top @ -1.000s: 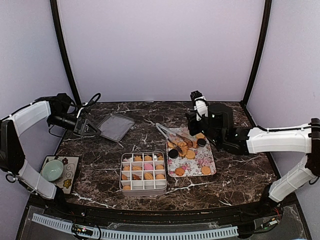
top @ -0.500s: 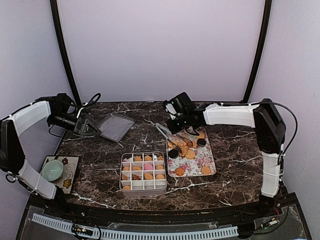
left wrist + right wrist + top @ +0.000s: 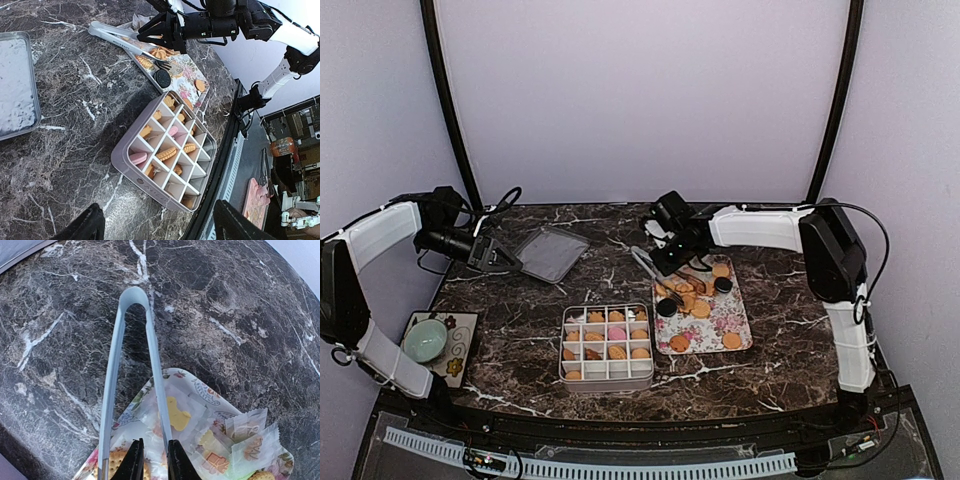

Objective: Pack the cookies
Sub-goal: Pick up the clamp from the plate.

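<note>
Left arm is out at the far left of the table. The left gripper (image 3: 504, 257) sits just beside a flat metal lid (image 3: 552, 253). On the left wrist feed its fingers (image 3: 85, 226) stand wide apart with nothing between them: released.

Right arm is stretched across toward the middle. The right gripper (image 3: 155, 442) hangs over the far end of the flower-patterned tray (image 3: 722, 322). Its jaws are almost together, with only a slim gap. One arm of the metal tongs (image 3: 131, 295) runs straight into that gap (I cannot tell from this angle whether it is pinched or merely straddled).

The tongs lie half on the marble and half on the tray's far-left corner, bend end pointing away from the tray.

Cookies (image 3: 692, 298): a loose heap of golden rounds in the far half of the tray, two more near its front edge, and two black sandwich rounds (image 3: 667, 307) among them. A few at the far end are in clear wrappers.

The rest sit in the divided box (image 3: 607, 381), which stands just left of the tray near the table's front. Most of its compartments are filled, one with a pink cookie (image 3: 617, 333).

A green bowl (image 3: 425, 340) rests on a mat at the front-left corner.
</note>
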Controlling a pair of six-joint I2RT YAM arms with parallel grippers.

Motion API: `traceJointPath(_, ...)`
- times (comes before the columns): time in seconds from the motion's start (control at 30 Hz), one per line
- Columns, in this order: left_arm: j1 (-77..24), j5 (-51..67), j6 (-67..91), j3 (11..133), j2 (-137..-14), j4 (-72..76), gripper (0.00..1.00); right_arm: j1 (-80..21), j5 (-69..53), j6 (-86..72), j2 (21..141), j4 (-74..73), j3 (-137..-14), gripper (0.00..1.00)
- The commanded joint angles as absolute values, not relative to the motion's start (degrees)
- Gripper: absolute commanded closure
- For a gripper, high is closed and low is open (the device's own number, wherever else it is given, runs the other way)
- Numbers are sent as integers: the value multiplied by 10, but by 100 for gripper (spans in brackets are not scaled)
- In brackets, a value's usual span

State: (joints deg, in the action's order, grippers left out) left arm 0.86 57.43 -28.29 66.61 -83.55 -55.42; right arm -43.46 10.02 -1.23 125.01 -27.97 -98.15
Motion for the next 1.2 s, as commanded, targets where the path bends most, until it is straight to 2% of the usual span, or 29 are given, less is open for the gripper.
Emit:
traceJointPath(0.0,12,570,-281,663,-811,-553,23,-424,101,0,1270,-298,-1003,83)
traceJointPath(0.23,12,571,-283,663,-807,-555,23,-422,80,6,1280,-307,-1013,91)
traceJointPath(0.4,12,573,-286,661,-802,-557,23,-422,58,10,1279,-325,-1018,82)
traceJointPath(0.93,12,575,-286,661,-794,-559,23,-422,115,38,1294,-347,-1040,83)
traceJointPath(1.0,12,576,-285,661,-794,-560,23,-422,119,41,1290,-345,-1041,86)
traceJointPath(1.13,12,577,-286,664,-790,-562,23,-422,123,38,1263,-328,-1037,100)
traceJointPath(1.17,12,578,-287,663,-789,-562,23,-422,124,35,1252,-317,-1032,100)
